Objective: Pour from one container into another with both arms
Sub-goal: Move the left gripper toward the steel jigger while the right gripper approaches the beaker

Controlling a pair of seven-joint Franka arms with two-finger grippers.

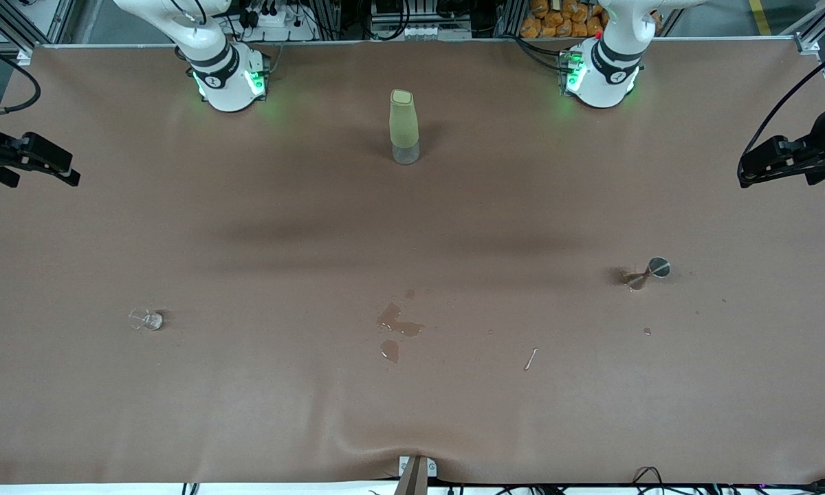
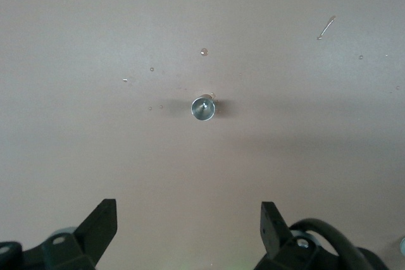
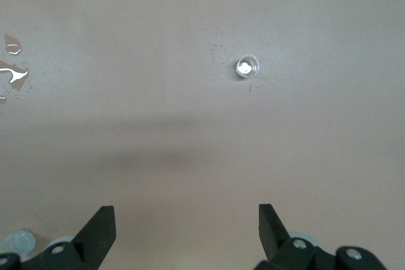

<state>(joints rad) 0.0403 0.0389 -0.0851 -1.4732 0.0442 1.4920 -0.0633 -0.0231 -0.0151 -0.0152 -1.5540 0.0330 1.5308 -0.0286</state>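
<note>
My left gripper [image 2: 186,232] and right gripper [image 3: 186,232] both hang spread wide and empty, high over the table [image 1: 247,426]. The glass cup [image 1: 146,320] sits toward my right arm's end, the metal measuring cup [image 1: 650,272] toward my left arm's. Between them lie puddles [image 1: 397,330]; the green bottle [image 1: 404,127] stands farther from the front camera, well apart.

tiny clear glass cup [image 1: 146,320]: glossy | silvery hourglass metal cup [image 1: 650,271]: shiny | brown table cover [image 1: 247,412]: matt, wrinkled
</note>
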